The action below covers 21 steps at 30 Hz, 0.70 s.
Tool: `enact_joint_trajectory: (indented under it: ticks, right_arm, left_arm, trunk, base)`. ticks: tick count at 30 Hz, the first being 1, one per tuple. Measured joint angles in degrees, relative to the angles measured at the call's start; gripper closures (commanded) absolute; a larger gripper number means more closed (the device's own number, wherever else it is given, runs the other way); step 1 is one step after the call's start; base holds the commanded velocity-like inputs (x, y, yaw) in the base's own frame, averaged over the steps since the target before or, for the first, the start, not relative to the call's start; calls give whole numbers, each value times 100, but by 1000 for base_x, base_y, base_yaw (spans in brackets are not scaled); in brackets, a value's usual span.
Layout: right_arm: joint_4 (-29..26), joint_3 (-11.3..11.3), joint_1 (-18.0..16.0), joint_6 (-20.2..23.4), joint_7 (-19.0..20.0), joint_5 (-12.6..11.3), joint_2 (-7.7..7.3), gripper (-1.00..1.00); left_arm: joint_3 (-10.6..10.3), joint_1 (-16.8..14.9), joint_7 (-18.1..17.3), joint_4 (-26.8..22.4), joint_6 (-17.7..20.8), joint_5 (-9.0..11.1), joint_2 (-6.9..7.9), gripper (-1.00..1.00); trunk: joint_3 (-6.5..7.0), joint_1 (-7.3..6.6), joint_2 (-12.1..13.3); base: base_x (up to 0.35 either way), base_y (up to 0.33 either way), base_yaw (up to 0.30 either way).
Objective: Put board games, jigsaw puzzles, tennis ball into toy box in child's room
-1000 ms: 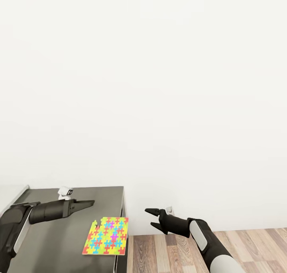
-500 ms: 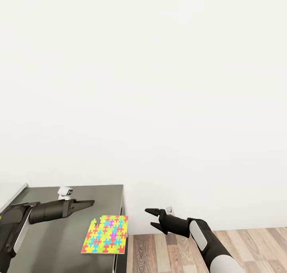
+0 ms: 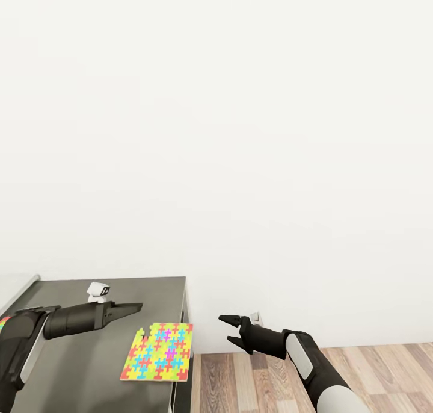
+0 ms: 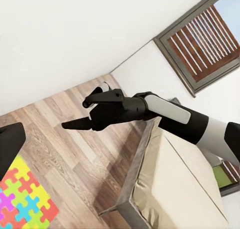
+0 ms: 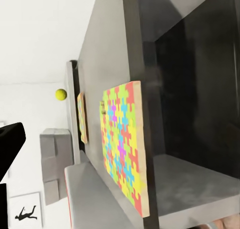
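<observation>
text: none legible | labels: none | brands: none | numbers: none

A bare white wall point(image 3: 240, 130) rises behind the dark grey counter point(image 3: 78, 371); wood-plank floor point(image 3: 373, 371), a bed point(image 4: 175, 189), a shuttered window point(image 4: 200, 39).

Puzzle point(image 3: 157, 351) flat on table point(image 3: 78, 365), at its right front edge. Small white object point(image 3: 98, 291) is part of my left arm. Wood floor point(image 3: 361, 371) right of table.
</observation>
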Motion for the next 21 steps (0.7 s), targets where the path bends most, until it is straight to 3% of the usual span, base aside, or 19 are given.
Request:
enact_joint_trajectory:
  ticks: [16, 21]
  right_arm:
    - [-10, -13, 9, -51, 13, -23, -21, -100]
    - [-15, -5, 8, -69, 12, -6, -13, -100]
  left_arm:
    - [-7, 0, 0, 0, 0, 0, -8, -100]
    - [-7, 0, 0, 0, 0, 0, -25, -100]
  trunk:
    - [-288, 352, -642]
    - [-288, 352, -644]
  base:
    - [0, 0, 0]
    - [0, 0, 0]
